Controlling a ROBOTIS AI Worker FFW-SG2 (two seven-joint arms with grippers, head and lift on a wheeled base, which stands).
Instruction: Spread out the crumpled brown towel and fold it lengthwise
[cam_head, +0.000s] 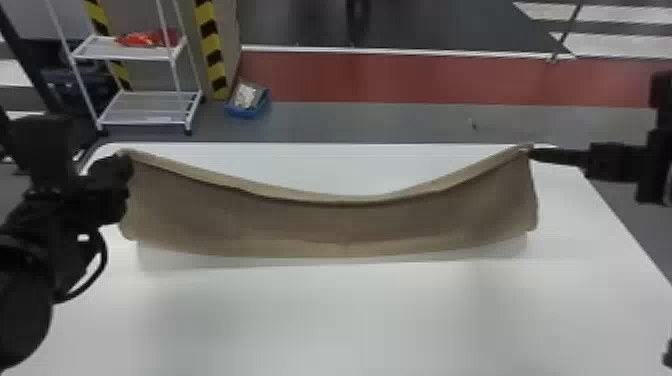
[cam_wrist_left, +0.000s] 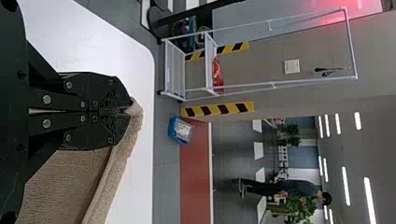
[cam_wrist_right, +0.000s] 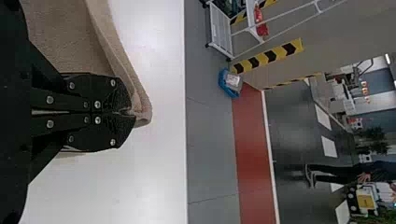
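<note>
Over the table's far side (cam_head: 350, 310), the towel (cam_head: 340, 220) sags between left gripper (cam_head: 126, 162) and right gripper (cam_head: 530, 153); wrist views reveal both clamped tight on its corners!

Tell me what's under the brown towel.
The white table shows beyond the upper edge of the brown towel and in front of its lower edge. The stretch directly beneath is covered, so whether anything lies there cannot be told.
</note>
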